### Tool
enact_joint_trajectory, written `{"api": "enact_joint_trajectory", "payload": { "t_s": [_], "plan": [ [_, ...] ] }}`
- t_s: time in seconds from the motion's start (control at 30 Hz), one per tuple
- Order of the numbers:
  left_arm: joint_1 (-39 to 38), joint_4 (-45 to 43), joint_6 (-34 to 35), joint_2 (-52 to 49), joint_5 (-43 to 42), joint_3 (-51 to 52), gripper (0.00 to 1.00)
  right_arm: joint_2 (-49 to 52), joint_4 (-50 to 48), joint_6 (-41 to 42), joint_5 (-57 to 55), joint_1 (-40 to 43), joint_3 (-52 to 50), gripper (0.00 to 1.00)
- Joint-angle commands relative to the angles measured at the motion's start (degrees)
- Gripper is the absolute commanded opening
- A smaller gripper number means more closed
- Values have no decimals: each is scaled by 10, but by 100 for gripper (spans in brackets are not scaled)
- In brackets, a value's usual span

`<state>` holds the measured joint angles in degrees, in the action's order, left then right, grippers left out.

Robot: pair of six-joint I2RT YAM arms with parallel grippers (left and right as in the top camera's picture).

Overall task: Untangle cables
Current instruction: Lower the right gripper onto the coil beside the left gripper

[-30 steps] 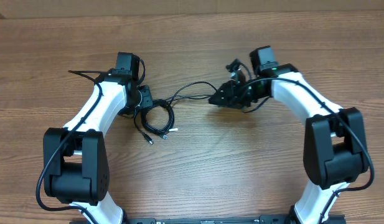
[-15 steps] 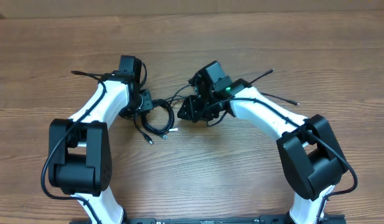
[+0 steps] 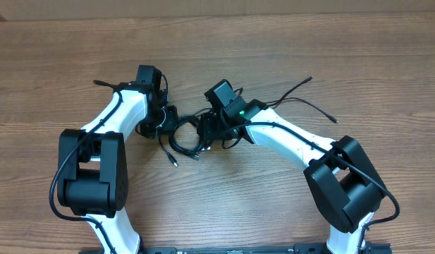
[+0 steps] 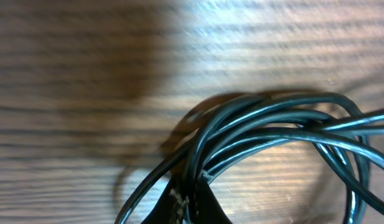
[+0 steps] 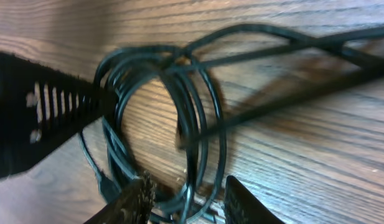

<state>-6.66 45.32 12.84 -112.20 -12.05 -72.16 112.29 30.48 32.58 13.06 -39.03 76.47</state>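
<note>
cables [image 3: 183, 141] – thin black cords wound in a loose coil, lying flat on the wood tabletop [image 3: 288, 204] near its middle, a bit left of centre. two plug ends [image 3: 174, 162] stick out of the coil twd the near edge. left gripper [image 3: 165, 120] sits at the coil's left side, tips down at the wood. in left wrist view its fingers [image 4: 201, 205] are pinched together with several strands running into the nip, so closed on the cables; the rest of the loop [image 4: 279, 124] fans out to the right over the grain. right gripper [image 3: 207, 131] is at the coil's right side, just opposite the left one, the coil between them. in right wrist view the right fingers [image 5: 139, 199] stand partway apart – jaws not closed – with coil strands [image 5: 192, 118] passing through the gap. can't tell if the pads touch any strand; nothing gripped. the left arm's slotted black finger [image 5: 42, 118] shows at the coil's far rim in that view. one strand leaves the coil top and runs off to the upper right of the right wrist view.
</note>
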Motion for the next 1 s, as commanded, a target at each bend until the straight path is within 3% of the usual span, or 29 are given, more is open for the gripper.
{"api": "enact_joint_trajectory", "payload": {
  "t_s": [0.0,0.13,0.23,0.4,0.9,0.97],
  "plan": [
    [-5,10,-26,8,-55,-5,4,21,-4,7,-21,1,-3,37],
    [-5,13,-26,42,-83,-5,4,33,3,7,-43,1,-3,37],
    [-5,13,-26,68,-102,-5,4,34,12,7,-65,1,-3,29],
    [-5,12,-25,101,-110,-5,4,34,24,7,-96,2,-3,4],
    [-32,26,-26,103,-130,-4,4,34,47,4,-132,33,-3,4],
    [-38,26,-26,103,-127,-4,9,34,52,4,-132,43,-3,4]
  ]
}}
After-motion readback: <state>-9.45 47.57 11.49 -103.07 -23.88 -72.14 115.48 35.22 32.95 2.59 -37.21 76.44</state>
